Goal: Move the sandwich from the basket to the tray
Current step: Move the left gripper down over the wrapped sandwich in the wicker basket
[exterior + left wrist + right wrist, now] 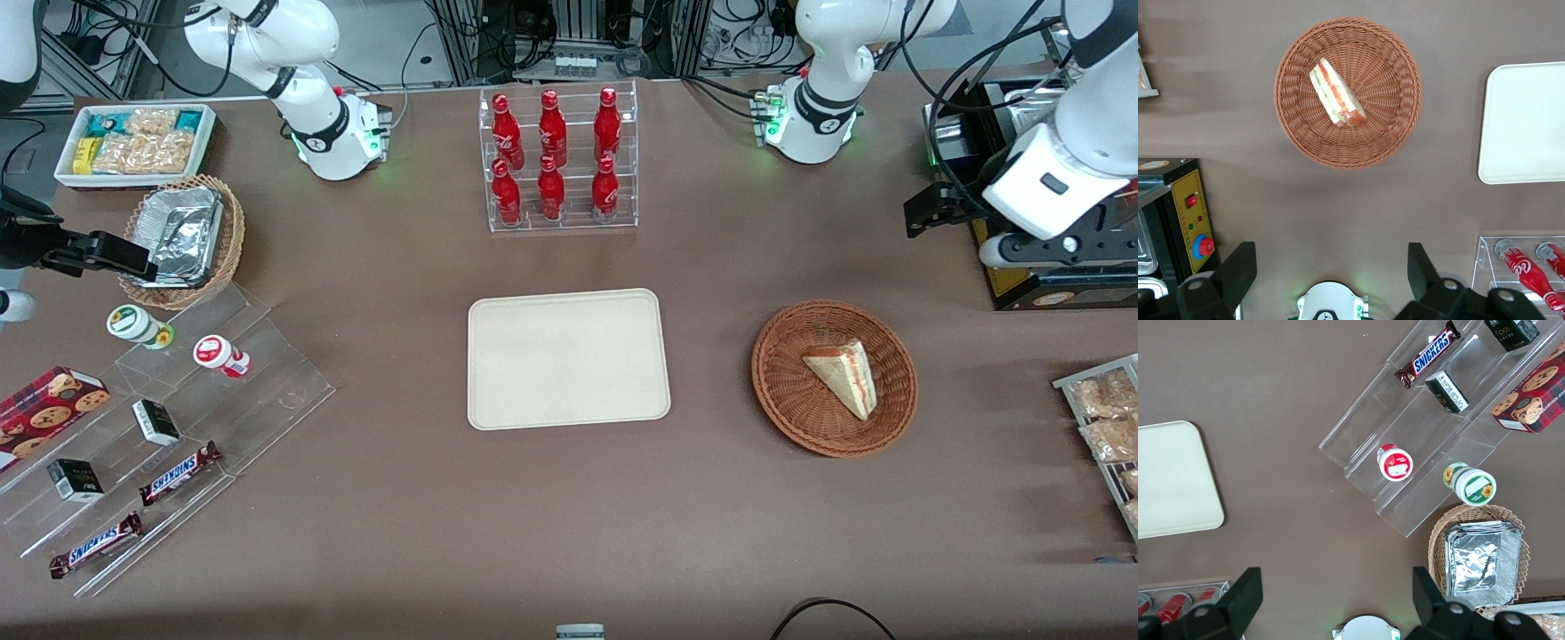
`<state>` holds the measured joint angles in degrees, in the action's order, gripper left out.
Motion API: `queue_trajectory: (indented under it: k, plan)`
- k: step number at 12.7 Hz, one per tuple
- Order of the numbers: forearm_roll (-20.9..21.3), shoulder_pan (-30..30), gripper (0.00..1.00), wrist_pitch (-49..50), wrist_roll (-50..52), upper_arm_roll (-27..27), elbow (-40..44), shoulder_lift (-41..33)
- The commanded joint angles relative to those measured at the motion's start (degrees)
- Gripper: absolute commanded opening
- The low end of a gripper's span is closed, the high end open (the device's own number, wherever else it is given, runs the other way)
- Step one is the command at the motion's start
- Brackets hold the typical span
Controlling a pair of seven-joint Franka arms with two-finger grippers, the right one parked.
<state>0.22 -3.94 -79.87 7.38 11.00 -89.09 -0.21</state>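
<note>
Right, the sandwich (845, 375) lies in the basket (787, 391), filling edge showing — nothing lifted yet. Beside it, toward the parked arm's end, the tray (567, 357) sits bare, so the whole job is ahead: reach, grip, carry, set down. High above the desk (533, 533), nearer to the front camera than the basket, the claw (1331, 273) hangs with fingers (1238, 270) spread wide, holding nothing. Red bottles (551, 160) stand in a clear rack — cables crowd the room's edge.

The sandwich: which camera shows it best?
The left wrist view: the sandwich lies unobstructed in the basket, filling layers visible, the open end effector hanging above. The front view shows it smaller; the right wrist view, not at all.
</note>
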Motion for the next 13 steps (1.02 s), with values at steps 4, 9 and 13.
queue_trajectory:
  k: [4, 9, 13]
  plan:
    - [0.04, -0.63, 1.0, -0.81, -0.79, 0.52, 0.67, 2.31]
    - [0.04, -0.54, 1.0, -13.0, -0.53, 0.52, -10.47, 3.63]
    - [0.22, -0.54, 1.0, -25.57, 0.0, 0.43, -17.51, 8.1]
